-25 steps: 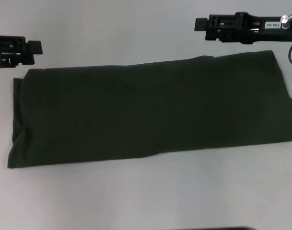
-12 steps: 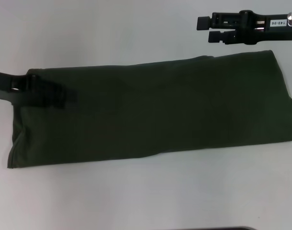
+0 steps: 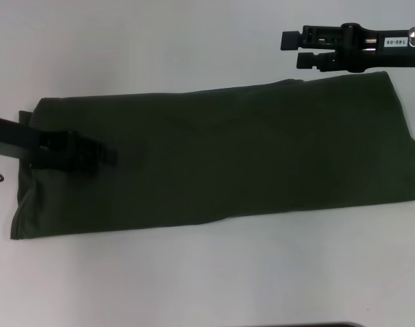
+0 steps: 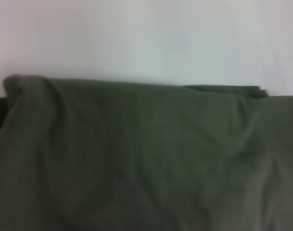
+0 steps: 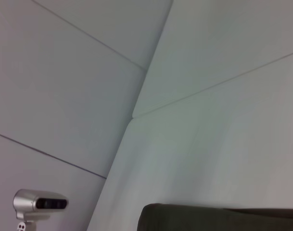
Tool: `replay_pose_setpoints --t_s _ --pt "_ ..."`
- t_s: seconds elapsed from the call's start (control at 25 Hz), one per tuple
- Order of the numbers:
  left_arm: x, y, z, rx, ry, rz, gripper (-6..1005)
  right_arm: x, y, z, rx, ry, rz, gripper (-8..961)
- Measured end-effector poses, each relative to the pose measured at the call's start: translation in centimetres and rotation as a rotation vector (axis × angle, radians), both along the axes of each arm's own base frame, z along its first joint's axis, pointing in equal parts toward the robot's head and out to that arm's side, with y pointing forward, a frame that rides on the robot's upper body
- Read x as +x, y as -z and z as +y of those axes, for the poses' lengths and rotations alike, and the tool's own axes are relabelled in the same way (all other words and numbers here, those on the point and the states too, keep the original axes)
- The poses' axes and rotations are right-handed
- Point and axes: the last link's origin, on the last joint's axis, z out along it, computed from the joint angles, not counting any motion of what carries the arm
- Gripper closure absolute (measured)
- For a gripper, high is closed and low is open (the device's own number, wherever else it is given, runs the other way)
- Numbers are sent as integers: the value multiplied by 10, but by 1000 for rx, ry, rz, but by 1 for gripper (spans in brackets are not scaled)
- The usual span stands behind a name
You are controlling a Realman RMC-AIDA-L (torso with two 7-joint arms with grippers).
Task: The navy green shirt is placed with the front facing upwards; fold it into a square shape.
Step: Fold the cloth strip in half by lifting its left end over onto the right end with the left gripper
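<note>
The shirt [image 3: 221, 153] lies mid-desk as a long folded band, soft and limp; its left end should be taken through all layers. The left gripper [image 3: 105, 154] is above that end, jaws part open. The right gripper [image 3: 290, 50] is at the far right edge, jaws fully open, empty.

Head cam looks steeply down from above, framing the whole folded shirt [image 3: 221, 157] on the table [image 3: 193, 272]. Left wrist cam sits close over the cloth, angled across it to the table beyond. Right wrist cam tilts up toward wall panels [image 5: 88, 72], shirt edge only at frame bottom. All three share the shirt.
</note>
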Motion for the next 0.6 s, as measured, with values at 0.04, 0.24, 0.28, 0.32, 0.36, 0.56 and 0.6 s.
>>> replay_pose_setpoints --t_s 0.04,0.24,0.28,0.32,0.36,0.56,0.6 --pt "-1 2 0 -5 -1 17 449 1 0 -1 2 5 1 12" --pt "-3 10 3 -14 -7 72 450 6 -2 -3 16 27 13 12" --pt "-3 9 4 -7 -13 75 450 7 -2 -3 17 29 15 12" --pt "-4 7 5 0 -20 78 450 7 -2 -4 17 31 18 12" --pt "-5 6 6 6 -27 80 450 8 -2 -4 17 31 19 12" --pt "-11 -5 10 46 -62 99 449 10 -2 -6 15 37 21 12" --pt "-12 -7 11 52 -68 105 449 10 -2 -6 15 37 22 12"
